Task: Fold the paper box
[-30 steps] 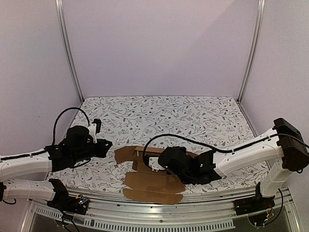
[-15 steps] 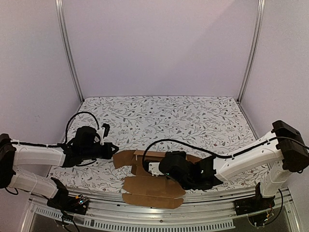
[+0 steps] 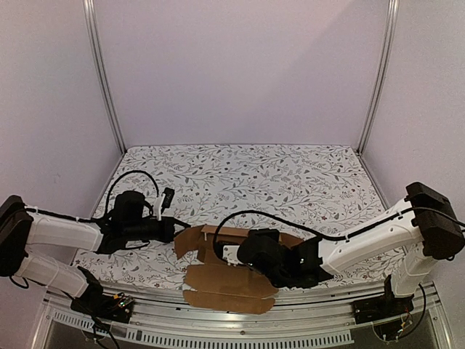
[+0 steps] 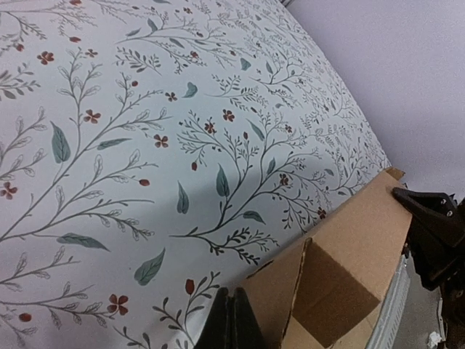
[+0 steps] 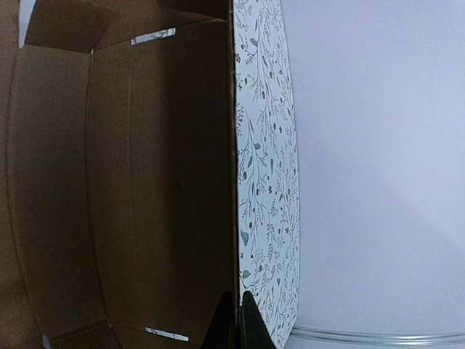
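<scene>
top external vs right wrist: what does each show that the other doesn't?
Only top external: left arm, right arm, the left gripper near the left flap of the paper box, and most of the box's outline. Only right wrist: small slots in the cardboard with the floral table cover showing through, and the right gripper shut, lined up with a panel edge. Both: brown paper box, floral table cover.

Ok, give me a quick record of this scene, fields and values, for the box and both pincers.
surface: floral table
paper box: brown cardboard, partly folded, near the front edge
left pincer: shut, beside the box's left flap
right pincer: shut, tips at the edge of a cardboard panel
fold state: unfinished
</scene>
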Robot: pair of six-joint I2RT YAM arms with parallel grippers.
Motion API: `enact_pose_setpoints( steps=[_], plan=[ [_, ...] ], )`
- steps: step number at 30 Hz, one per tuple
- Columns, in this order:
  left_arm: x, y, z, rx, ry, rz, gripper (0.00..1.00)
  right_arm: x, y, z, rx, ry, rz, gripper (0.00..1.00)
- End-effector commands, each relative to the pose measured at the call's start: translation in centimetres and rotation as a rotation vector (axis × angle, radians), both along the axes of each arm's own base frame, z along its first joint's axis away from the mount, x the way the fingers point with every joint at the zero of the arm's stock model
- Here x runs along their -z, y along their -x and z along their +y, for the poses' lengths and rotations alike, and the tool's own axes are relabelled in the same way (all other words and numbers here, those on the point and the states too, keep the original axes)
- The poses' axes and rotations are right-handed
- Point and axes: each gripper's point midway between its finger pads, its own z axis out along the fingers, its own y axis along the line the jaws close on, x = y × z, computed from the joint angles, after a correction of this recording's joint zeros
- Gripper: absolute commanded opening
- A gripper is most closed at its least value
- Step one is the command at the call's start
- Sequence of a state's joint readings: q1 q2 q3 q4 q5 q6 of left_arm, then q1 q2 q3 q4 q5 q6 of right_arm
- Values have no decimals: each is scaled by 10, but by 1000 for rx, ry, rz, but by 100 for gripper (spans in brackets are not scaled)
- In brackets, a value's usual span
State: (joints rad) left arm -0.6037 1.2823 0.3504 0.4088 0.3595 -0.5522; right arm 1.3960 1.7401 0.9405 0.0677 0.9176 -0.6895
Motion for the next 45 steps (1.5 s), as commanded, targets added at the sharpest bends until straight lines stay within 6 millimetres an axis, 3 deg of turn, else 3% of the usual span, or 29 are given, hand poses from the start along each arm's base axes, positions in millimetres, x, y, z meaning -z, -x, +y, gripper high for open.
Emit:
enact_pose_setpoints(
  steps=[1,18,30,45],
  plan=[
    [6,14,1,24,22,22,0,6,1,1,15,-4,-16,0],
    [7,43,-7,56,17,17,0,15,13,13,-4,44,-58,0],
    [12,62,2,51,-25,19,0,12,15,14,-4,44,-70,0],
    [15,72,-3,81,-29,19,0,11,18,21,-9,41,-85,0]
  ],
)
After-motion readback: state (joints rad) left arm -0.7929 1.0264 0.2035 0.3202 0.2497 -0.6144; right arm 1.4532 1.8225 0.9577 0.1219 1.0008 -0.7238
